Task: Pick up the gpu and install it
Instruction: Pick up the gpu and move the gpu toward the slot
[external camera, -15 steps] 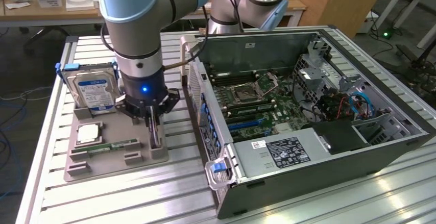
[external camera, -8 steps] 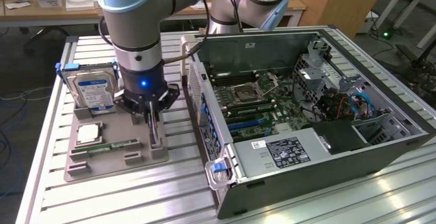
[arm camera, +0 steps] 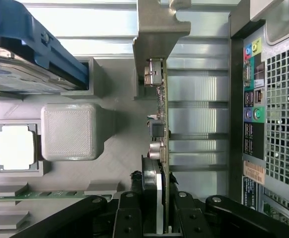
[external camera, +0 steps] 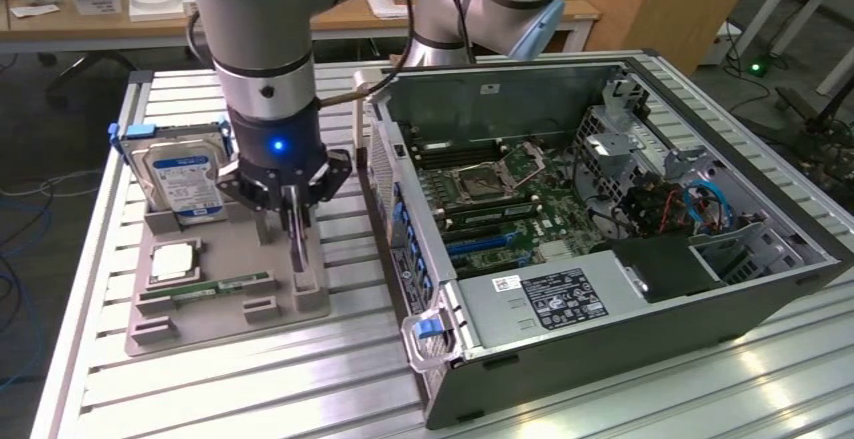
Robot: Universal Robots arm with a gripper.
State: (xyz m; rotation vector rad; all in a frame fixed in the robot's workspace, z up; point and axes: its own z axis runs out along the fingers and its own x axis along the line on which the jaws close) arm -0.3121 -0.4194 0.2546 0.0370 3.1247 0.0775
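The gripper (external camera: pixel 296 243) stood low over the grey fixture tray (external camera: pixel 227 316), its fingers closed on the upper edge of the gpu (external camera: pixel 299 257), which stood on edge in the tray's slots just beside the rear wall of the computer case (external camera: pixel 400 249). In the wrist view, the gripper (arm camera: pixel 162 198) clamped the gpu (arm camera: pixel 161 114) near one end, with the metal bracket (arm camera: pixel 157 29) at the far end. Whether the card had left its slots could not be determined. The grip lay off-centre on a thin edge, so the card was judged liable to pivot or slip between the pads once its weight came free. A tilted lift could have bound the bracket or the lower edge in the fixture and dragged the tray, disturbing the hard drive (external camera: pixel 180 181), the processor (external camera: pixel 174 259) and the memory stick (external camera: pixel 214 287). The case wall stood close, so any sideways drift risked striking it. A card rotated in the grip would probably have met the expansion slot (external camera: pixel 487 242) on the motherboard (external camera: pixel 514 199) out of line.
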